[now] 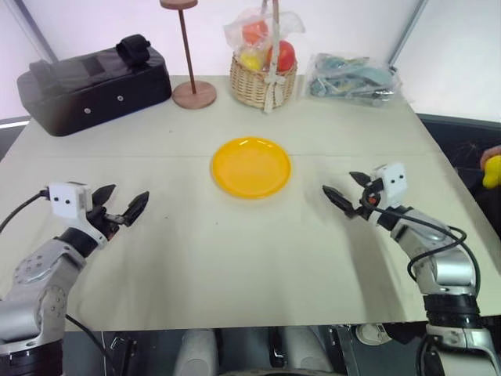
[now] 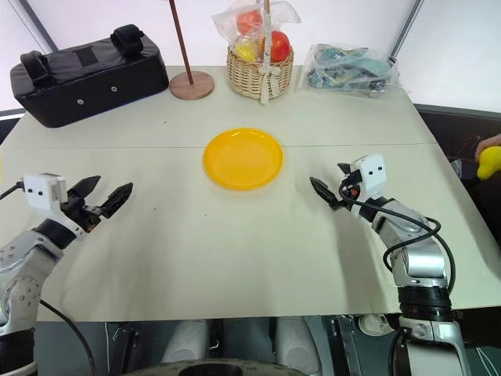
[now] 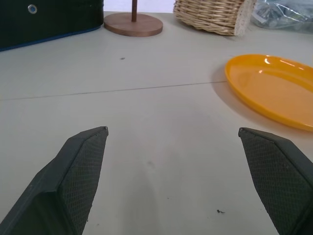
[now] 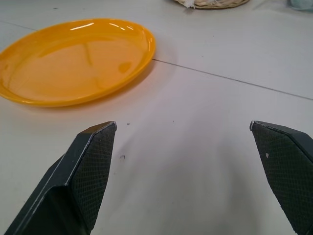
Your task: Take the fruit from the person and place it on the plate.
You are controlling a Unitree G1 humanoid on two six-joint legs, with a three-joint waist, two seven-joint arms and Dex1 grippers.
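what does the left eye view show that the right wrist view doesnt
The left eye view alone takes in the black case, the wooden stand, the bagged fruits in the basket, the left claw, and the yellow fruit in the person's hand at the table's right edge. The right wrist view alone gives a close look between the right claw's open fingers at bare table. Both show the empty plate and the wicker basket.

Along the worktop's [image 1: 235,251] far edge: a black padded case [image 1: 94,86], a round-based wooden stand [image 1: 192,90], a wicker basket of bagged fruit [image 1: 263,78], a crumpled clear plastic bag [image 1: 351,77].
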